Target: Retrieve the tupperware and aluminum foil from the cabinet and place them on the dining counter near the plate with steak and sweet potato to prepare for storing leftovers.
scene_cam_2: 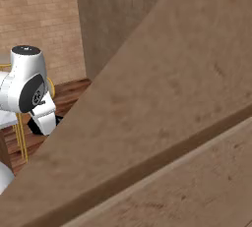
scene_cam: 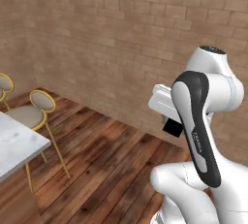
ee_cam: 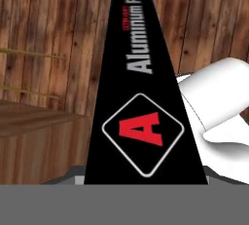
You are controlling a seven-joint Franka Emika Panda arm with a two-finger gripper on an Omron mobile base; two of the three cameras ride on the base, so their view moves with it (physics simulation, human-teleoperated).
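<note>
The foil [ee_cam: 143, 121], a long, stiff, light carton (smooth-sided, likely slippery), runs straight out from the hand over the wood floor [ee_cam: 44, 39] with the jaws clamped across its near end, a hold that probably lets it lever.

Rendered evenly and fairly bright, without glare. Showed soft sheen on the plank floor [scene_cam: 111, 165] beside the marble counter [scene_cam: 17, 143], faint shadows under the stools [scene_cam: 36, 109]. Looked slightly soft and blocky throughout; no edge distortion.
</note>
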